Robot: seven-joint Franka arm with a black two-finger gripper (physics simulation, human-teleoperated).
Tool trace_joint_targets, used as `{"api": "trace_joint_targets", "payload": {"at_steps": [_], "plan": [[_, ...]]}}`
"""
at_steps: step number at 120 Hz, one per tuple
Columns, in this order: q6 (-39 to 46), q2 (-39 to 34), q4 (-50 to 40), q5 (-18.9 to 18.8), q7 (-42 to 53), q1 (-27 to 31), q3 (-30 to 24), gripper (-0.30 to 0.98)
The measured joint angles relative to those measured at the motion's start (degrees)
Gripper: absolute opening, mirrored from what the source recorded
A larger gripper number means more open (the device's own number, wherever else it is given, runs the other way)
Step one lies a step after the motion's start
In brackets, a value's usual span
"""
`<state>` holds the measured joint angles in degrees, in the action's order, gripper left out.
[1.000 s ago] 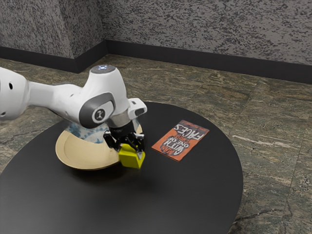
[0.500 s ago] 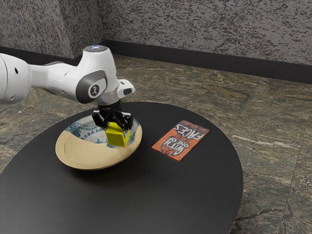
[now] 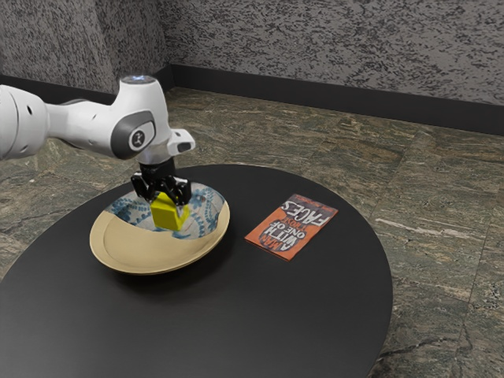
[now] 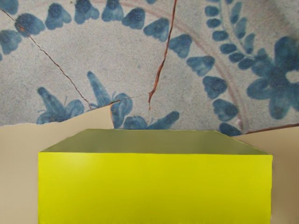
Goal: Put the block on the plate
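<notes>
Our white robot arm [image 3: 83, 124] reaches in from the exterior view's left, over a round black tabletop [image 3: 276, 315]. At its tip, our black end effector [image 3: 168, 206] points downward, its two fingers clamped on a bright yellow block [image 3: 167, 216], one on each side.

We hold the block over the wide, shallow plate [image 3: 130, 254], within its outline in the exterior view. We cannot tell whether the block's underside touches the plate. In the wrist view, the block appears large and close, with one bright yellow face and a duller, olive-toned face beside it. Next to it we see the plate's surface, part plain cream-tan and part pale gray painted with blue flowers, leaves and a curved row of small blue motifs. Thin reddish-brown crack lines run through the painted part, and a jagged edge divides it from the plain part.

On the tabletop, well apart from the plate toward the exterior view's right, a book [image 3: 291, 227] lies flat. Its cover is orange-red and dark, with large pale lettering that includes the word "FACES". Beyond the tabletop are a brown, stone-patterned floor [image 3: 429, 205], a dark baseboard [image 3: 315, 98] and a mottled gray wall [image 3: 339, 47].
</notes>
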<state>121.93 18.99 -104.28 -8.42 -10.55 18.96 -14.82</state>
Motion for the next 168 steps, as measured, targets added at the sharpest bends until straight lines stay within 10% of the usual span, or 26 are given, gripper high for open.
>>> {"api": "trace_joint_targets", "payload": {"at_steps": [72,168], "plan": [[-0.74,8.68,5.72,-4.13,8.25,5.92,-2.79,0.52],[-7.82,-4.62,4.57,-1.14,13.02,2.99,-3.8,0.68]]}}
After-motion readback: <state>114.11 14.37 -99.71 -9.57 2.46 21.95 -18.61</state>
